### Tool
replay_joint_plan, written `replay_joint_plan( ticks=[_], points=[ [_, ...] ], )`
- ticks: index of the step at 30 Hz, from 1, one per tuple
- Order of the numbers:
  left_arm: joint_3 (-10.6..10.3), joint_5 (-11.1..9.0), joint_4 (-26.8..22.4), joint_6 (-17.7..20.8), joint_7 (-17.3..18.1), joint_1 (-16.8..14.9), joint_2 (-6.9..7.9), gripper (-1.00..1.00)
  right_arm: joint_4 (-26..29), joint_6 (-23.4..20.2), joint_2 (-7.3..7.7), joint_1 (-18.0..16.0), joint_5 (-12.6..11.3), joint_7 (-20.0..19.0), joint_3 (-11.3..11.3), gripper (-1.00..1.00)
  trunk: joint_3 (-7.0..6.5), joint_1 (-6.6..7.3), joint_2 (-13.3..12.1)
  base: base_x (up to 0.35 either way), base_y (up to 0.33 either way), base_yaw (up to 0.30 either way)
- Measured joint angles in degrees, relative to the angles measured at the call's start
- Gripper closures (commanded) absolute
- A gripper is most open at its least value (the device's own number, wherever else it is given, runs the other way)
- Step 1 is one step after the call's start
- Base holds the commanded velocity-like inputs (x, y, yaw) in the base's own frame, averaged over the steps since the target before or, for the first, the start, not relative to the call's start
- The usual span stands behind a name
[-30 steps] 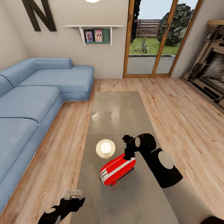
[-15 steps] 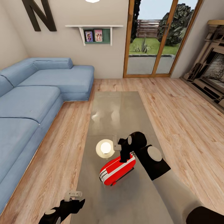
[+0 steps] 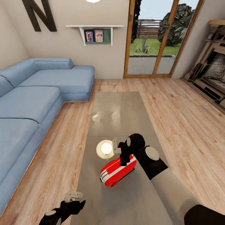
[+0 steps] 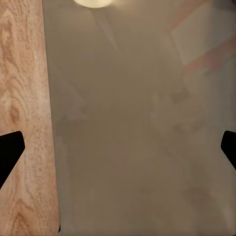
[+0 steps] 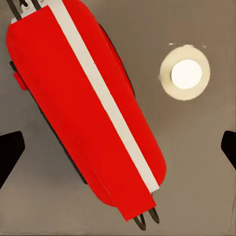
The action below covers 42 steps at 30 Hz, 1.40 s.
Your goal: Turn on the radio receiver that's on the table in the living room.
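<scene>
Glass-like grey surface of the table (image 3: 125, 200) is seen nearest in the head view, and at its near left corner the left gripper (image 3: 75, 197) is held low over the edge, where the table top meets the wood floor (image 3: 59, 147). In the left wrist view its fingertips (image 4: 10, 152) are seen far apart at the two sides, so this claw is released and nothing is between them.

A little farther, the radio receiver (image 3: 118, 171) is lying on the table, near the middle of its width, red with a white band along its body. The right gripper (image 3: 120, 153) is placed just above the far end of the radio, pointed downward. In the right wrist view the radio (image 5: 88, 108) is seen directly below, and the dark fingertips (image 5: 10, 155) are spread wide at both edges; this claw is also released. Whether the radio is touched cannot be told.

Just beside the radio, a round lamp reflection (image 3: 106, 149) is shown on the table top.

Farther away, the blue sofa (image 3: 34, 100) is placed along the left side. At the far wall a small shelf (image 3: 95, 32), a big letter N (image 3: 39, 14) and glass doors (image 3: 159, 37) are seen.
</scene>
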State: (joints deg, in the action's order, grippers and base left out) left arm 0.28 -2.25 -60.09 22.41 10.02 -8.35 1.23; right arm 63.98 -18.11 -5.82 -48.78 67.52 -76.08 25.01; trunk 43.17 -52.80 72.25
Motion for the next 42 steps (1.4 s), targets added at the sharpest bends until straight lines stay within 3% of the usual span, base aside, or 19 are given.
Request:
replay_joint_plan(
  ticks=[1,3,15,31,37,42],
  points=[
    [0.0,0.0,0.0,0.0,0.0,0.0,-0.02,-1.0,-3.9,0.0,-0.02,-2.1,-0.5,0.1,-0.5,-1.0,0.0,0.0,0.0,0.0,0.0,0.0],
    [0.0,0.0,0.0,0.0,0.0,0.0,-0.05,-1.0,-5.4,0.3,0.0,-2.9,-1.4,0.1,-1.6,-1.0,0.0,0.0,0.0,0.0,0.0,0.0],
    [0.0,0.0,0.0,0.0,-0.1,0.0,-0.09,-1.0,-10.9,5.7,0.17,-3.6,-2.8,0.2,-6.9,-1.0,0.0,0.0,0.0,0.0,0.0,0.0],
    [0.0,0.0,0.0,0.0,-0.1,0.0,-0.09,-1.0,-13.9,6.7,0.12,-4.2,-2.9,0.2,-7.3,-1.0,0.0,0.0,0.0,0.0,0.0,0.0],
    [0.1,0.0,0.1,0.0,-0.1,0.0,-0.12,-1.0,-18.2,8.0,0.53,-7.1,-3.0,0.2,-7.4,-1.0,0.0,0.0,0.0,0.0,0.0,0.0],
    [0.1,0.0,0.1,0.0,-0.2,0.0,-0.17,-1.0,-21.2,11.0,0.76,-8.5,-3.0,0.2,-9.6,-1.0,0.0,0.0,0.0,0.0,0.0,0.0]
  ],
)
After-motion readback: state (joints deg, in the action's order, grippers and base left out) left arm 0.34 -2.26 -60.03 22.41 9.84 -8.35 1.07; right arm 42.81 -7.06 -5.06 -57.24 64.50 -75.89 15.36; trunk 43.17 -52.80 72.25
